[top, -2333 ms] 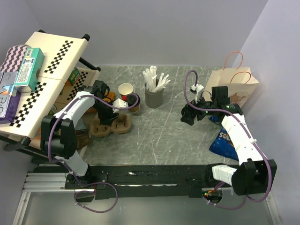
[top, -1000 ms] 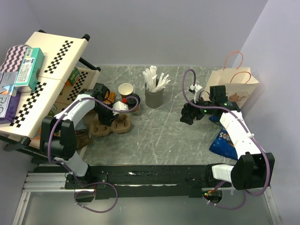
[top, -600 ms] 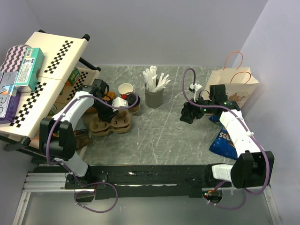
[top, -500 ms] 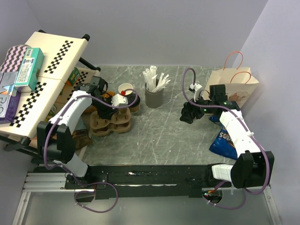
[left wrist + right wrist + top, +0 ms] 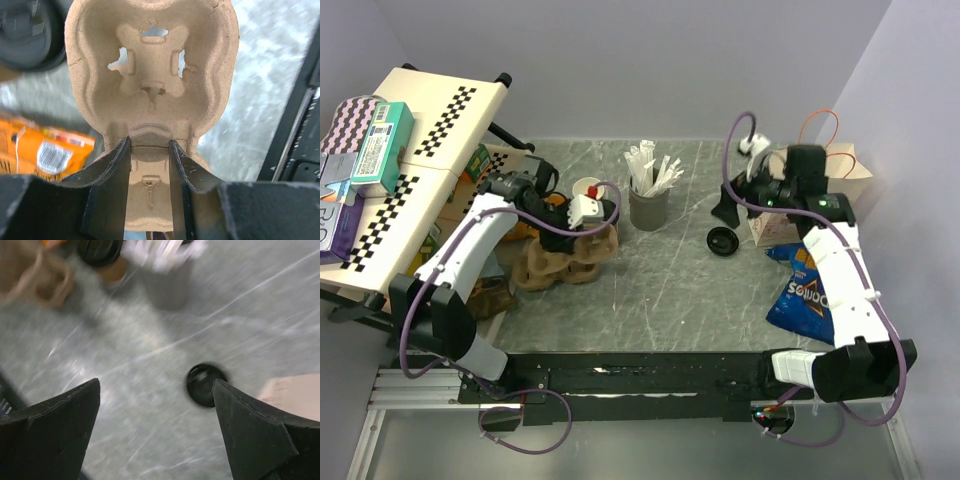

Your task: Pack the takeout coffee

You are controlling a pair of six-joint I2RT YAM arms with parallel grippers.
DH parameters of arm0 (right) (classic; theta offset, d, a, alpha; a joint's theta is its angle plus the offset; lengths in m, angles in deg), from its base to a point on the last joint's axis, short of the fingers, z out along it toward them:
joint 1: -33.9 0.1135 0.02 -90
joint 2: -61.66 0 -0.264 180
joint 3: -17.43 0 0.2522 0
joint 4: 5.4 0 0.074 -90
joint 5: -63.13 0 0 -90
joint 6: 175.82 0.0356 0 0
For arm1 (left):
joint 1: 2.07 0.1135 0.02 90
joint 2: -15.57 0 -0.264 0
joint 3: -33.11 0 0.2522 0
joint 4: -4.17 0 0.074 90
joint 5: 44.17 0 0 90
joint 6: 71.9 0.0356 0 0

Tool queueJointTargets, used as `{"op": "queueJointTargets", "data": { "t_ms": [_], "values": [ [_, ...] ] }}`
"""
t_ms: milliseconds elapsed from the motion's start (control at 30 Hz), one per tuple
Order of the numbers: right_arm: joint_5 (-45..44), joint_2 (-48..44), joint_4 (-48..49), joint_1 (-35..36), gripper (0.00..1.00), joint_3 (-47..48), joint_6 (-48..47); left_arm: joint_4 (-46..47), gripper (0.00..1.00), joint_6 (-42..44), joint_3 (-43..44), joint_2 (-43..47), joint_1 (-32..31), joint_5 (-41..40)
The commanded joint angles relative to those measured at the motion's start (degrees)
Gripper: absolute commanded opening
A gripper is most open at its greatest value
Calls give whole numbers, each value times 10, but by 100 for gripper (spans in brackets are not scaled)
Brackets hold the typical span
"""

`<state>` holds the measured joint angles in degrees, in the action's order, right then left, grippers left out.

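The left tool [image 5: 582,226] is partly closed, its two fingers [image 5: 112,167] clamped on a thin ridge of the brown moulded cardboard cup carrier [image 5: 150,65]. From above, the carrier [image 5: 563,258] sits tilted at the left of the grey marbled surface [image 5: 660,290]; whether its lower edge touches the surface I cannot tell. The pockets visible to the left wrist camera are empty.

One takeout coffee cup [image 5: 587,188], brown paper with a white inside and no lid, stands upright on the surface just behind the left tool and left of the grey cup of white sticks [image 5: 648,203]. The left wrist view shows a black round lidded top [image 5: 29,34] just beyond the carrier's corner. The right wrist view shows a blurred brown cup with a black top [image 5: 106,261] near the grey cup [image 5: 167,285], so it looks like a second, lidded coffee, though the blur leaves this uncertain. An orange snack packet [image 5: 45,149] lies beside the carrier.

The right tool [image 5: 728,207] hangs above the right half of the surface with its fingers [image 5: 60,415] spread wide and nothing between them. A loose black lid [image 5: 724,241] lies flat on the surface beneath it, apart from any cup. Just to its right stands a brown paper bag [image 5: 825,170] with orange handles, and a blue Doritos bag [image 5: 805,298] lies nearer the arm bases.
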<state>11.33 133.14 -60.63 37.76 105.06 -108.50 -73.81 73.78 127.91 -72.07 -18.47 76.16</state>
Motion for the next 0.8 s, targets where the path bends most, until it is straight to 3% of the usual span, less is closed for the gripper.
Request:
{"op": "queueJointTargets", "data": {
  "t_ms": [0, 167, 300, 600, 767],
  "values": [
    [-127, -20, 38, -3, 97, 117, 52, -27, 1, -22, 24, 39, -49, 50],
    [-290, -6, 78, -36, 89, 200, 100, -9, 1, -62, 11, 65, -119, 54],
    [-339, 14, 69, -89, 88, 239, 90, 22, 1, -85, -2, 78, -140, 61],
    [-321, 33, -17, -139, 86, 241, -16, 64, 1, -119, -31, 117, -147, 75],
    [-346, 44, -26, -142, 78, 227, -59, 69, 1, -123, -43, 122, -149, 76]
  ]
}}
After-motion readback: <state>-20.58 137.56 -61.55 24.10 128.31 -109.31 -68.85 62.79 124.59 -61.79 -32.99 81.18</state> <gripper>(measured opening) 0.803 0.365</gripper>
